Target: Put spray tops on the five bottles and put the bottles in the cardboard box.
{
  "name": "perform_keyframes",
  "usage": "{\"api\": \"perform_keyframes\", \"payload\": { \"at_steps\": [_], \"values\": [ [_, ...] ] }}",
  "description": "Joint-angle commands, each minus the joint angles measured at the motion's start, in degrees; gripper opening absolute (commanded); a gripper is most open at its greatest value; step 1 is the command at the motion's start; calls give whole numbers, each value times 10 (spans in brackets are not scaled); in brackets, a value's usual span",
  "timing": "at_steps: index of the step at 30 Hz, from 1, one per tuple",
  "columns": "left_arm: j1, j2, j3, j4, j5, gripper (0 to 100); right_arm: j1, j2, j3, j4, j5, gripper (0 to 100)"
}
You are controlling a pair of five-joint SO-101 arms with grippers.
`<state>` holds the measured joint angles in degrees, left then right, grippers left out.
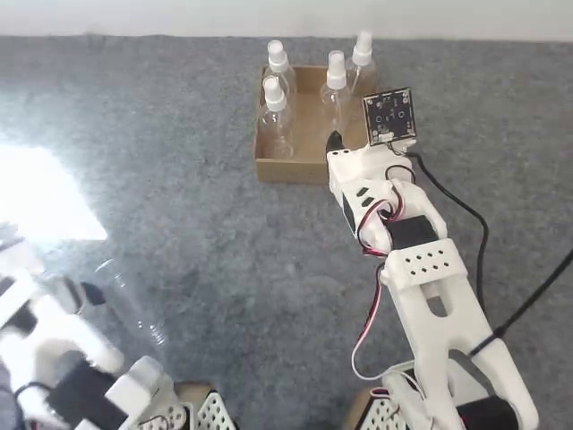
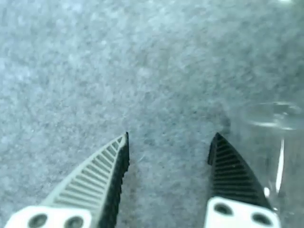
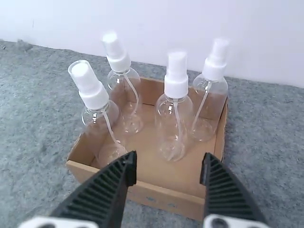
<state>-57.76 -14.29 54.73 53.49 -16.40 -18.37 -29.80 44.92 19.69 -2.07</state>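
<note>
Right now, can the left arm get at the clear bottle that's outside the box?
Probably yes. The left gripper is open right beside the bottle, over bare carpet, and nothing lies between them.

Four capped bottles (image 3: 173, 118) in box (image 3: 161, 194), fifth bottle (image 1: 134, 305) outside

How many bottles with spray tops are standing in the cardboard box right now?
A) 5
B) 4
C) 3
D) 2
B: four capped bottles stand in the cardboard box, and the fifth bottle is outside it.
</note>
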Motion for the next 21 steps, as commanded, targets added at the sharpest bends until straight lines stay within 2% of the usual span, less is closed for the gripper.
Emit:
{"api": "perform_keyframes", "payload": {
  "at_steps": [1, 6, 11, 21],
  "values": [
    [63, -1, -29, -7, 11, 250, -6, -28, -4, 3, -5, 191],
    [150, -4, -29, -6, 57, 250, -2, -29, -4, 5, -4, 191],
    [231, -4, -42, -4, 67, 250, -2, -34, -5, 29, -3, 191],
    [368, 1, -113, 75, 62, 250, 0, -34, -5, 29, 0, 191]
  ]
}}
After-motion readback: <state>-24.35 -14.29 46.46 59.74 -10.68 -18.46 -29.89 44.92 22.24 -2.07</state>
